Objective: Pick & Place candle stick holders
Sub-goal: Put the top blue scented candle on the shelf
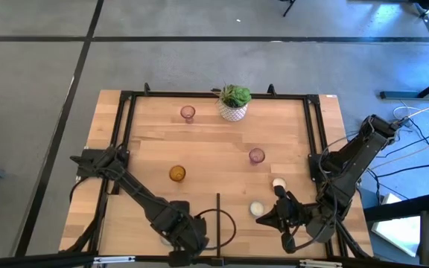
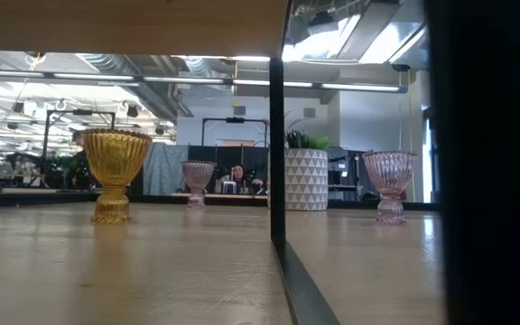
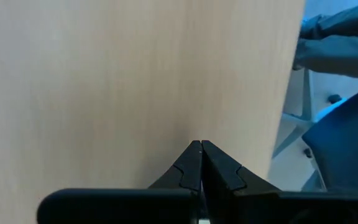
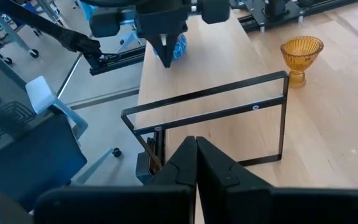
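Several small candle stick holders stand upright on their feet on the wooden table: a pink one (image 1: 188,112) at the far side, a second pink one (image 1: 256,155) right of the middle, an amber one (image 1: 177,173) (image 4: 301,56), and two white ones (image 1: 279,183) (image 1: 256,209) at the near right. My left gripper (image 1: 179,240) (image 3: 201,149) is shut and points down over bare wood at the near edge, holding nothing. My right gripper (image 1: 268,219) (image 4: 196,144) is shut too, hanging just beside the nearer white holder and facing the left arm.
A white pot with a green plant (image 1: 234,103) stands at the far middle. A black metal frame (image 1: 125,134) runs around the table, and a thin black upright bracket (image 4: 229,115) stands at the near middle between the two arms. Bare wood lies across the middle of the table.
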Controlling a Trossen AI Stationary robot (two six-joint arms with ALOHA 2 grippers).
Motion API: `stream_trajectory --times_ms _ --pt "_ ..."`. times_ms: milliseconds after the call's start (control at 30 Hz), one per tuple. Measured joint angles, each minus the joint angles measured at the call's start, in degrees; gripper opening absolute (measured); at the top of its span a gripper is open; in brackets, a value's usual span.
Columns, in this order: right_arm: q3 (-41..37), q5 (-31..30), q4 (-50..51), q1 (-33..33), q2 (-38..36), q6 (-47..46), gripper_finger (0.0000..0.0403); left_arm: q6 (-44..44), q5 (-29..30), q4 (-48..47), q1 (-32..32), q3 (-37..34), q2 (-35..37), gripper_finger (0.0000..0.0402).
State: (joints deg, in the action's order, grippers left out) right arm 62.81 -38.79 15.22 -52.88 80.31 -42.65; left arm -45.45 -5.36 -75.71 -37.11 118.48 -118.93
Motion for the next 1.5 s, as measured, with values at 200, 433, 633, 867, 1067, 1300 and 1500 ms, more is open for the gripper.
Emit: stream_trajectory --times_ms 200,433,633,867,1067,1300,1500 --pt "0.0 0.01 0.0 0.0 0.0 -0.43 0.0004 -4.13 -0.82 -0.51 -2.06 0.0 0.7 0.0001" --pt "0.0 0.02 -0.25 0.0 0.0 -0.42 0.0004 -9.37 0.34 -8.03 -4.46 0.0 3.09 0.0001" --pt "0.0 0.04 -0.63 0.0 0.0 -0.42 0.0004 -12.56 -1.28 -8.22 -5.55 0.0 4.16 0.0001" --pt "0.02 0.06 -0.87 0.0 0.0 -0.42 0.0004 -15.57 -1.77 -8.38 -7.18 0.0 4.15 0.0001" --pt "0.02 0.07 -0.87 0.0 0.01 -0.42 0.0004 -17.72 1.97 -9.66 -7.49 0.0 4.15 0.0001" --pt "0.02 0.67 -0.89 0.0 0.0 -0.42 0.0004 -18.35 2.73 -11.03 -7.49 0.0 4.15 0.0001" --pt "0.02 0.68 -0.96 -0.02 0.01 -0.44 0.0004 -19.37 2.63 -13.61 -8.4 0.0 4.15 0.0001"
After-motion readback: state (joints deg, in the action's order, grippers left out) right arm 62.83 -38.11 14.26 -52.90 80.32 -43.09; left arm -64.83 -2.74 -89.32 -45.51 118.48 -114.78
